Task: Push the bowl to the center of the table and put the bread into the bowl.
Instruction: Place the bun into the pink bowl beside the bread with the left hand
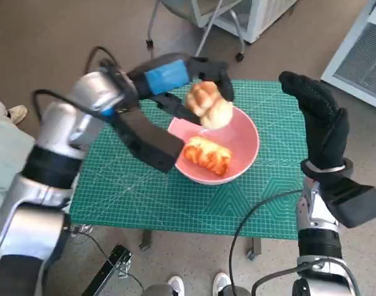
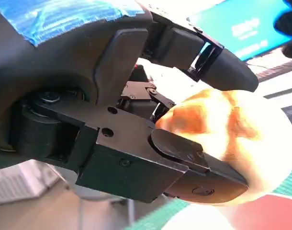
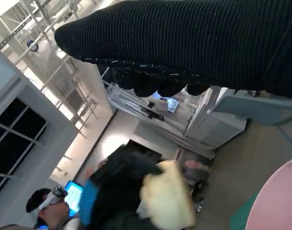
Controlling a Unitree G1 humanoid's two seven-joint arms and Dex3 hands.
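Here the left hand [image 1: 194,77] grips a bread roll [image 1: 208,105] just above the pink bowl [image 1: 246,151], where another roll [image 1: 208,155] lies. Right of the bowl, the right hand [image 1: 320,120] hangs open, fingers together, over the green mat [image 1: 132,191].

The setting was a robotics laboratory. A green gridded cutting mat [image 1: 145,197] covered the small worktop. White ventilated equipment cabinets [image 1: 360,55] stood on the brown floor [image 1: 52,37]. A seated person wearing a headset [image 3: 48,203] faced a lit screen [image 3: 72,194].
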